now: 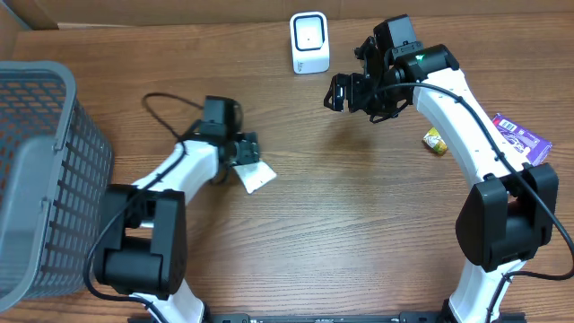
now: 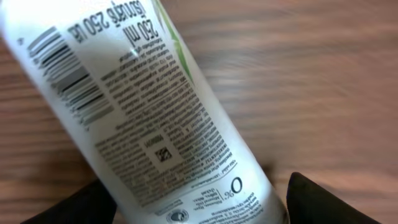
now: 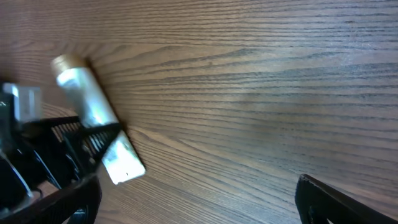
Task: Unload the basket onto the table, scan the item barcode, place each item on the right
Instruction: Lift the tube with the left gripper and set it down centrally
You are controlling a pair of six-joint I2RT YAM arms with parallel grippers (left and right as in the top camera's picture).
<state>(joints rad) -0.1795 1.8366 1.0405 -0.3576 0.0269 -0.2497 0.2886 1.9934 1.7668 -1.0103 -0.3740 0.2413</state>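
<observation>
The item is a white tube [image 2: 155,118] with small print and a barcode [image 2: 68,74] on the side facing my left wrist camera. It runs slantwise between the fingers of my left gripper [image 2: 199,205], which close on its sides. From overhead, the tube's flat end [image 1: 257,177] sticks out past the left gripper [image 1: 242,154] at the table's left middle. The white scanner [image 1: 309,42] stands at the back centre. My right gripper [image 1: 339,92] hangs open and empty in front of the scanner, to its right. Its wrist view shows the tube [image 3: 93,112] with a gold cap.
A grey mesh basket [image 1: 36,179] fills the left edge. A small yellow item [image 1: 436,141] and a purple packet [image 1: 522,137] lie on the right side, by the right arm. Bare wood lies between the two arms.
</observation>
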